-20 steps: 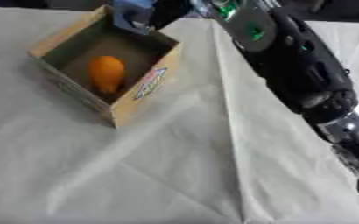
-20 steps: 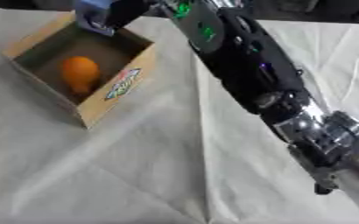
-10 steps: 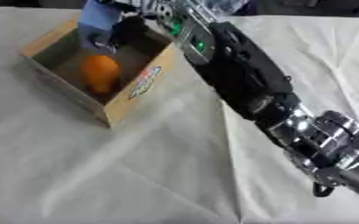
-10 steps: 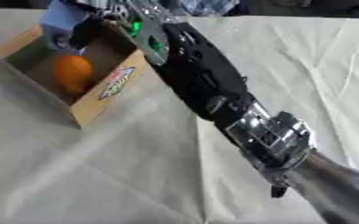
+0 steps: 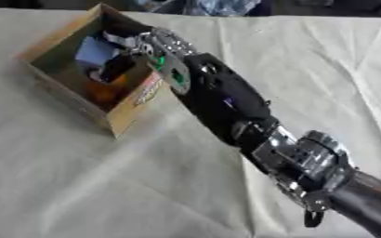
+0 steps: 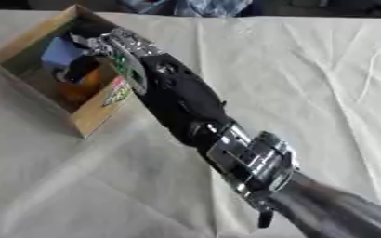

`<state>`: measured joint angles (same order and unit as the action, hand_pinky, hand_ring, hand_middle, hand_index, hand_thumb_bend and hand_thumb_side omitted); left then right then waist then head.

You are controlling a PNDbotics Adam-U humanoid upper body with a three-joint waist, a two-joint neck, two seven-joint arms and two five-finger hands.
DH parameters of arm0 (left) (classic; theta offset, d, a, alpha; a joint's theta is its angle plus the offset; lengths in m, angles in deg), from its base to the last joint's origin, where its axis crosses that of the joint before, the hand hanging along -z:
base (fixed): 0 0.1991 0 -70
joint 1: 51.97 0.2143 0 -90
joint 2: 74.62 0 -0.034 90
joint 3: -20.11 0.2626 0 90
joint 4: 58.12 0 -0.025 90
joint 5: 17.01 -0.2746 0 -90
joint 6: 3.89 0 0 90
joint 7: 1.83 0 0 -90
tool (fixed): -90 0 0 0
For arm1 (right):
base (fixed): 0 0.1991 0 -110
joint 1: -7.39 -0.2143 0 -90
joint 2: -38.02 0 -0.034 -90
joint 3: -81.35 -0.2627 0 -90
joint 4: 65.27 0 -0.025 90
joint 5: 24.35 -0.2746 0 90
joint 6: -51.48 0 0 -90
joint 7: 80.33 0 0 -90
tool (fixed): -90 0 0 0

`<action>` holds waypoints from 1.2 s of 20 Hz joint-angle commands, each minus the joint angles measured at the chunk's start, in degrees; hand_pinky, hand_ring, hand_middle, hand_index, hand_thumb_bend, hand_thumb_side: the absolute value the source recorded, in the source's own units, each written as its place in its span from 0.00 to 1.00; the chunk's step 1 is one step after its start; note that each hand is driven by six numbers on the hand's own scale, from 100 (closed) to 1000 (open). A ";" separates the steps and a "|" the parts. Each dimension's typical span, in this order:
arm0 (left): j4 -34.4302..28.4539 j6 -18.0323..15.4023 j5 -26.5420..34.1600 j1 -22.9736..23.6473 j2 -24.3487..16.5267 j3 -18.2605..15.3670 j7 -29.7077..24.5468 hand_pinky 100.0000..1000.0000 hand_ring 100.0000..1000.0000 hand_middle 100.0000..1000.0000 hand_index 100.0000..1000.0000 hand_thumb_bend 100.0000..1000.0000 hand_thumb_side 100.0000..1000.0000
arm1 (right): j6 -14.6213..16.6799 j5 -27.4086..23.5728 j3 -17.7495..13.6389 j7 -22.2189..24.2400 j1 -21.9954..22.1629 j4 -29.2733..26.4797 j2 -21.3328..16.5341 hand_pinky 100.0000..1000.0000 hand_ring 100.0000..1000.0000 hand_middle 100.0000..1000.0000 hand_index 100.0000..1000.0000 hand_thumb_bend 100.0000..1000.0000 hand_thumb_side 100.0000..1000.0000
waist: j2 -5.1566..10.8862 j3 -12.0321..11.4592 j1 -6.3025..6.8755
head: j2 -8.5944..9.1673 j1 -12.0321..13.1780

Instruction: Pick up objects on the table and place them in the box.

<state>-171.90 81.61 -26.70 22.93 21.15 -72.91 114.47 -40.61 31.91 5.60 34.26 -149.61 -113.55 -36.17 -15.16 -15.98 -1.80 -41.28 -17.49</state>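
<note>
The right arm [image 5: 226,102] comes in from the lower right and stretches diagonally across the table to the wooden box [image 5: 63,88], which sits at the upper left on a white tablecloth [image 5: 145,186]. The right hand [image 5: 121,65] is down inside the open top of the box, its dark fingers curled around a pale blue object [image 5: 95,49]. That object sits against the palm, above the bottom of the box and towards its far side. What it is cannot be made out beyond its colour and roughly blocky shape.

Just below the hand, on the floor of the box, lies an orange round thing [image 5: 104,90], partly hidden by the fingers and in shadow. Whether the fingers touch it cannot be told.

The near right wall of the box carries a printed label [image 6: 118,90] with red, green and white marks; the letters are too blurred to read. Small green lights glow on the silver-grey metal plate by the wrist.

The cloth is creased in long folds around the box and under the arm. The left hand shows in neither view
</note>
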 commanded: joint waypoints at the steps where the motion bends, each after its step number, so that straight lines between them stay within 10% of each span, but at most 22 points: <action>1: -0.81 -0.01 0.26 -0.56 -0.49 -0.05 -0.18 0.56 0.81 1.00 0.65 0.17 0.99 | 1.07 2.12 -0.79 -0.95 -0.74 1.44 0.52 0.88 0.89 0.71 0.92 0.15 0.70 | 0.77 -0.14 0.51 | 0.57 -0.28; 5: -0.81 0.06 0.25 -0.42 -0.47 -0.09 -0.23 0.56 0.81 1.00 0.65 0.17 0.99 | 1.60 2.15 -1.40 -1.27 -1.11 0.34 0.23 0.89 0.91 0.76 0.96 0.40 0.99 | 0.83 -0.01 0.52 | 0.45 -0.08; 24: -0.81 0.35 0.02 0.02 -0.72 -0.19 -0.60 0.56 0.81 1.00 0.65 0.17 0.98 | 0.37 -2.38 -1.37 1.77 -2.54 -7.13 -3.60 0.91 0.93 0.79 1.00 0.49 0.89 | 1.32 0.73 0.58 | 0.24 0.38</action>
<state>-171.90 81.99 -26.69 23.33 21.31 -72.91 114.04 -40.41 29.95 4.43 35.57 -150.66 -119.17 -38.66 -15.00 -15.24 -1.68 -41.23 -17.28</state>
